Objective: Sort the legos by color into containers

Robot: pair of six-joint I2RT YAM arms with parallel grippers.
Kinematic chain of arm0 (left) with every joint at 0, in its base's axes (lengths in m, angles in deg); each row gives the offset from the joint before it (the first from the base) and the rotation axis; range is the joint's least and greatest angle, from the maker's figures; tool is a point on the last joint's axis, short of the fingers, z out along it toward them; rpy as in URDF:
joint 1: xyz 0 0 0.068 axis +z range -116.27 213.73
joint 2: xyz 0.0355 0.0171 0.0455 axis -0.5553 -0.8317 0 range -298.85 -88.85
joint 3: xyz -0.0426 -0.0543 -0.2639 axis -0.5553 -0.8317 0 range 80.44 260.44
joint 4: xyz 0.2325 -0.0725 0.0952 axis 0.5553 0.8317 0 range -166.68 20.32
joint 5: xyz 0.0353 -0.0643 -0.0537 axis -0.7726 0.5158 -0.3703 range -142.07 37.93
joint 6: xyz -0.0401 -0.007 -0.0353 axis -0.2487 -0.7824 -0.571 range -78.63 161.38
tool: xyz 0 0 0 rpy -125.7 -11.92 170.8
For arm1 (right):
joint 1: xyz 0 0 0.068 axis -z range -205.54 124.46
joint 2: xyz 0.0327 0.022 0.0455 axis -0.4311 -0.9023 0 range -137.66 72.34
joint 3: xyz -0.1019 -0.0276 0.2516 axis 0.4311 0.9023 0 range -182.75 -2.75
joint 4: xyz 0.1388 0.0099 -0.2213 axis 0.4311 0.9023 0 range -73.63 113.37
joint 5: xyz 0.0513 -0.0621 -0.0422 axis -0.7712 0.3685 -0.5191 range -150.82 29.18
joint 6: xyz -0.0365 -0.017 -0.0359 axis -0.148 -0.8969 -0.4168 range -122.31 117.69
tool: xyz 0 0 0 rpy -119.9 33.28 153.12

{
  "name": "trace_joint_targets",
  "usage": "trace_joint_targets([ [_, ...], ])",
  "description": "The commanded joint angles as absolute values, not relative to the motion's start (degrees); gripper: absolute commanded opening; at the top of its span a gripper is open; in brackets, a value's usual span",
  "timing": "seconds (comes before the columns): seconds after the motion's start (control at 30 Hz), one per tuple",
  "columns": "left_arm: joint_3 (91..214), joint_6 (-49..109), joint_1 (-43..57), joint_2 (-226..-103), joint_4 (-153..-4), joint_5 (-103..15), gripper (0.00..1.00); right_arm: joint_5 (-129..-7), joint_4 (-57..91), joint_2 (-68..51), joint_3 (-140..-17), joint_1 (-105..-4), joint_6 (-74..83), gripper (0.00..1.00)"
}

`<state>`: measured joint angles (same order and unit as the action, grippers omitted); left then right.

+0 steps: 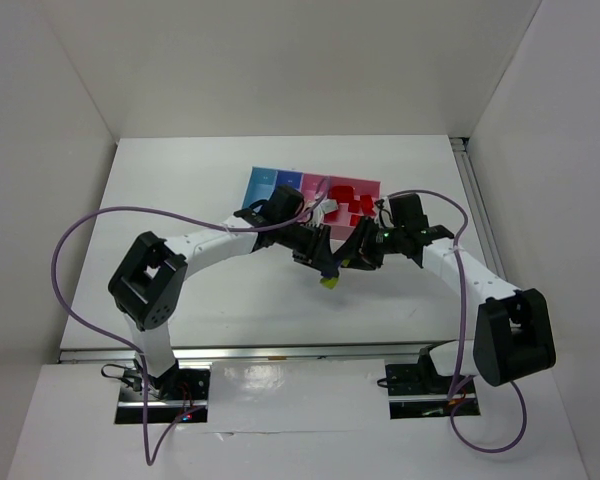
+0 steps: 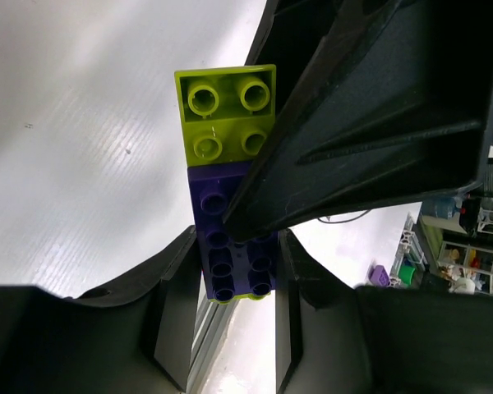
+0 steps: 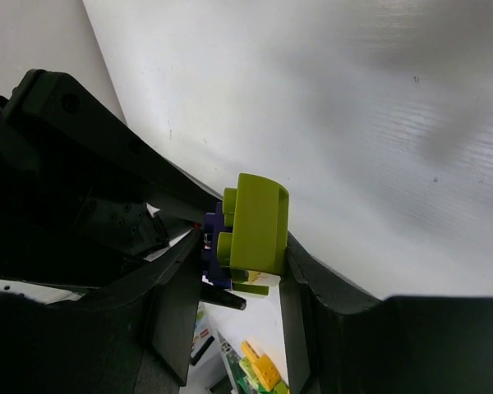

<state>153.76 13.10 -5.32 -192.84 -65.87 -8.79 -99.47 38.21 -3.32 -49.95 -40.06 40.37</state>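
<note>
A yellow-green lego (image 2: 226, 111) and a purple-blue lego (image 2: 222, 263) are joined and held above the table between both grippers. My left gripper (image 2: 237, 246) is shut on the purple-blue lego. My right gripper (image 3: 242, 246) is shut on the yellow-green lego (image 3: 259, 222), with the purple-blue lego (image 3: 214, 254) behind it. In the top view the two grippers, left (image 1: 318, 258) and right (image 1: 348, 258), meet just in front of the containers, and the yellow-green lego (image 1: 330, 282) shows below them. The row of bins runs light blue (image 1: 258, 185), darker blue (image 1: 285, 183), pink (image 1: 315, 185) and wider pink (image 1: 372, 187).
Several red legos (image 1: 348, 200) lie in the wider pink bin. The arms partly hide the front of the bins. White walls stand on the left, far and right sides of the white table (image 1: 180, 180). A metal rail (image 1: 280, 352) runs along the near edge.
</note>
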Motion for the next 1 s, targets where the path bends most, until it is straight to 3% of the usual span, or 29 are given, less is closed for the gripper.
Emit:
trace_joint_targets([
  [0.0, 152.43, 16.5, -4.07, -192.13, -64.64, -6.55, 0.0, -100.54, 36.41, -1.66, -50.21, -40.3, 41.46, 0.37],
  [0.13, 151.9, 17.55, -4.06, -191.08, -64.02, -5.32, 0.0, -99.93, 36.93, -1.66, -50.73, -40.3, 41.46, 0.59],
  [0.23, 150.67, 18.08, -4.06, -190.54, -64.02, -5.32, 0.0, -100.27, 36.93, -2.19, -51.27, -39.61, 42.25, 0.66],
  [0.4, 150.05, 18.61, -4.06, -189.93, -64.02, -5.84, 0.0, -101.6, 34.65, -3.94, -51.09, -38.9, 43.31, 0.66],
  [0.73, 151.11, 18.61, -4.06, -189.4, -63.49, -5.85, 0.0, -101.6, 36.05, -6.41, -51.0, -38.9, 42.78, 0.54],
  [0.97, 151.63, 18.61, -4.06, -188.88, -63.49, -6.36, 0.0, -102.82, 34.3, -7.99, -50.48, -38.9, 43.31, 0.29],
])
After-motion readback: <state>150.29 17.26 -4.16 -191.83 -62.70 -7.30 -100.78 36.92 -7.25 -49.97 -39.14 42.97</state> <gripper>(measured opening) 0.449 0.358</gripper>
